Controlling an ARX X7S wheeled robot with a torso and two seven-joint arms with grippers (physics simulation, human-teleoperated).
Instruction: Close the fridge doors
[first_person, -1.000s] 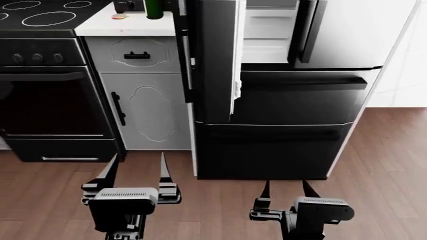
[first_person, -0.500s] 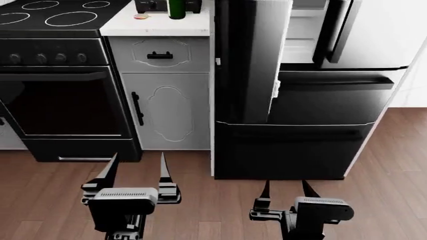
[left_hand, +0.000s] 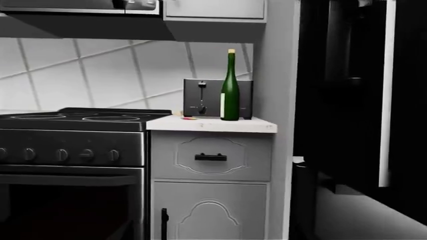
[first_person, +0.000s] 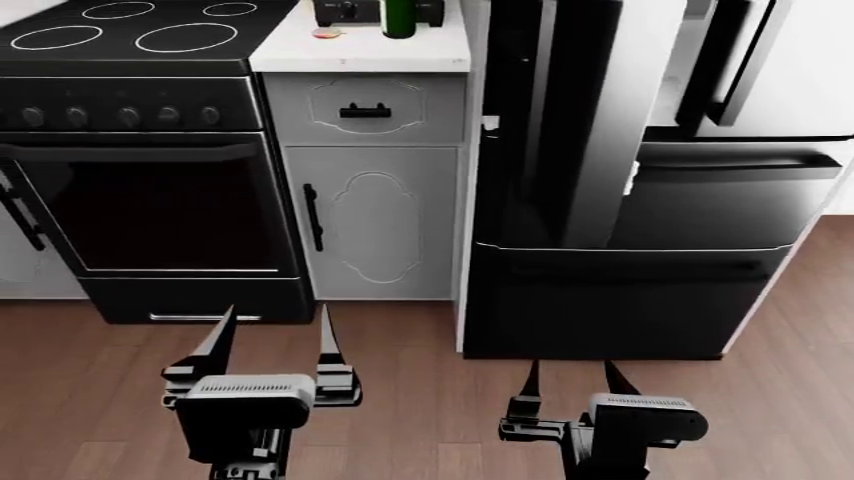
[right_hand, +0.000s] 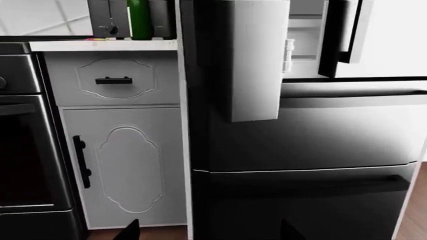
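At about counter height, the left hand (first_person: 267, 350) and right hand (first_person: 571, 378) both hang with fingers apart, holding nothing. At one o'clock the fridge doors (first_person: 587, 120) stand ajar; probably stiff and heavy, best pushed flat near the free edge.

Flat, even simulator lighting with no strong cast shadows in any view. The glossy fridge doors (first_person: 587, 120) carry broad white glare streaks, and the lower drawer fronts (right_hand: 313, 130) fade from grey sheen to black. The left wrist view is dimmer and slightly soft, its fridge side perhaps shadowed. The oven window (first_person: 160, 205) reads near-black.
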